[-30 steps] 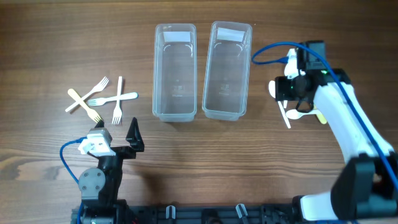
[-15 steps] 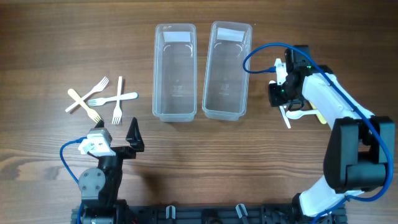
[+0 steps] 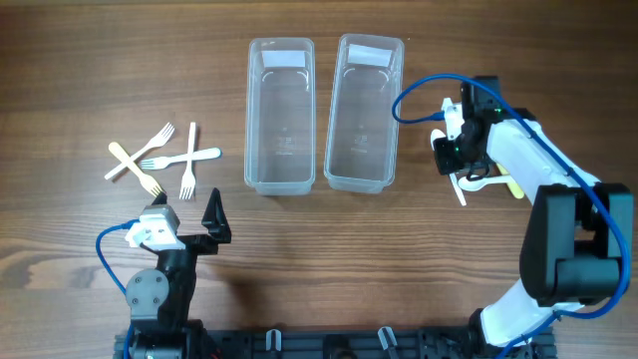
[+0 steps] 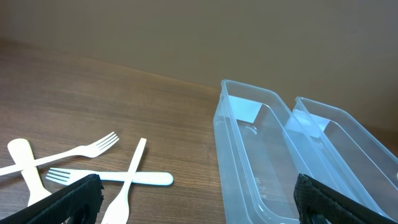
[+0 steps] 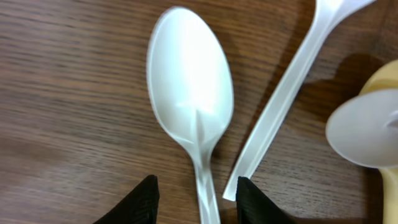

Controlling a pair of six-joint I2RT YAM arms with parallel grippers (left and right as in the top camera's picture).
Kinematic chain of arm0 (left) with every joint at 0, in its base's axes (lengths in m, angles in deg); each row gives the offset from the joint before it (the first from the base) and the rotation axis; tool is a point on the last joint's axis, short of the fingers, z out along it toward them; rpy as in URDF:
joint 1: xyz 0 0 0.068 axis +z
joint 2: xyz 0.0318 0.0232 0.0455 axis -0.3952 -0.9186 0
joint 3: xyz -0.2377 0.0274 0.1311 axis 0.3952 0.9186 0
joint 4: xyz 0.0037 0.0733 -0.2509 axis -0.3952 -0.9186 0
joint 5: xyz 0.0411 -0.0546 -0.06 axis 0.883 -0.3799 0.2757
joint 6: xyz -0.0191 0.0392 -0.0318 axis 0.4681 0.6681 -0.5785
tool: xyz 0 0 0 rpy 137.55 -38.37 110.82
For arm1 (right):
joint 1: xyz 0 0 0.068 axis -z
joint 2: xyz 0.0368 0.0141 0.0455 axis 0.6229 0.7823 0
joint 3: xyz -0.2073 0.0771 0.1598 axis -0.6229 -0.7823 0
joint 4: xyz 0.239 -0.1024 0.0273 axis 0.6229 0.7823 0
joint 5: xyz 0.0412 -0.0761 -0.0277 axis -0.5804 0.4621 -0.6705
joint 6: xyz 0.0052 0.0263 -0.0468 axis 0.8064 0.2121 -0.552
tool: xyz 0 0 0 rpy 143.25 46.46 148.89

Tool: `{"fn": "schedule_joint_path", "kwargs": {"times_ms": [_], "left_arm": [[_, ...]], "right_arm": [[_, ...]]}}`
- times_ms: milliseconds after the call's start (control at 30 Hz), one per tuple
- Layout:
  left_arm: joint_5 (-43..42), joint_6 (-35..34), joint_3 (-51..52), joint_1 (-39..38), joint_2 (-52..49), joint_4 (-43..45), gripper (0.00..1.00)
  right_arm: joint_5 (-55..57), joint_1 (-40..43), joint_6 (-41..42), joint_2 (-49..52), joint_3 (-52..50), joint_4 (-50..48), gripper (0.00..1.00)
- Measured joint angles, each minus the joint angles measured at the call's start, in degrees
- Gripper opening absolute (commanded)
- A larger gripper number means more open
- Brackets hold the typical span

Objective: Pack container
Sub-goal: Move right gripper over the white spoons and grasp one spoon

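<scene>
Two clear plastic containers stand side by side at the table's far middle, the left one (image 3: 279, 115) and the right one (image 3: 364, 110); both look empty. Several white spoons (image 3: 477, 183) lie to the right of them. My right gripper (image 3: 451, 160) is low over these spoons, open. In the right wrist view its fingertips (image 5: 198, 198) stand either side of a white spoon's handle, with small gaps, and the spoon's bowl (image 5: 189, 81) lies just ahead. Several white forks (image 3: 164, 160) lie at the left. My left gripper (image 3: 214, 214) is open and empty near the front edge.
A second white handle (image 5: 292, 81) lies slanted just right of the spoon, and another spoon bowl (image 5: 367, 127) rests on a yellowish utensil (image 5: 388, 81). The left wrist view shows the forks (image 4: 93, 177) and both containers (image 4: 261, 162) ahead of the left gripper (image 4: 193, 205).
My right gripper has moved a little left and down onto the spoons and turned. It has barely moved in the last half second. The left arm has not moved.
</scene>
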Motion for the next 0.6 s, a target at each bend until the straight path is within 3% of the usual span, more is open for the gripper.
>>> {"fn": "schedule_joint_path", "kwargs": {"times_ms": [233, 600], "left_arm": [[0.0, 0.0, 0.0, 0.0, 0.0, 0.0, 1.00], [0.0, 0.0, 0.0, 0.0, 0.0, 0.0, 1.00]], "right_arm": [[0.0, 0.4, -0.2, 0.0, -0.6, -3.9, 0.48], [-2.1, 0.4, -1.0, 0.0, -0.6, -4.5, 0.43]]}}
